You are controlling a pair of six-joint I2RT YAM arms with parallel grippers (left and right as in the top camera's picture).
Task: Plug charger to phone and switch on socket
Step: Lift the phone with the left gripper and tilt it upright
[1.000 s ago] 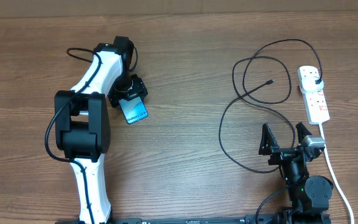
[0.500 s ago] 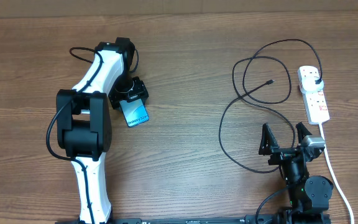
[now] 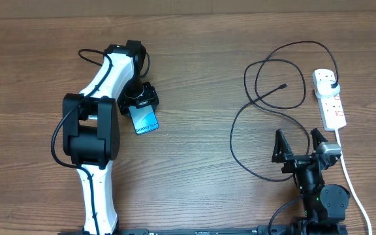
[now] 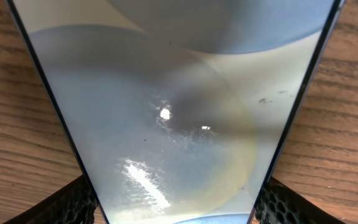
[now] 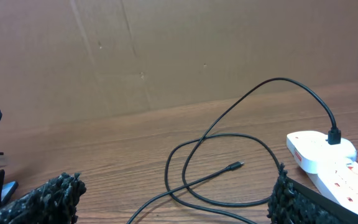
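The phone (image 3: 144, 118), with a light blue screen, lies at the left centre of the table, held at its upper end by my left gripper (image 3: 140, 100). In the left wrist view the phone (image 4: 173, 106) fills the frame between the two dark fingertips (image 4: 67, 202). The black charger cable (image 3: 266, 98) loops on the right, its connector tip (image 3: 284, 85) loose on the table and its plug (image 3: 331, 83) in the white socket strip (image 3: 329, 99). My right gripper (image 3: 300, 145) is open and empty near the front edge, south of the cable; the tip (image 5: 236, 165) and strip (image 5: 328, 155) show ahead.
The strip's thick white cord (image 3: 351, 176) runs down the right side past my right arm's base (image 3: 322, 196). The left arm (image 3: 93, 130) stretches over the left of the wooden table. A brown cardboard wall (image 5: 166, 50) stands behind the table.
My left gripper has moved the phone a little to the right and toward the front, turning it slightly. The right arm and cable have not moved.
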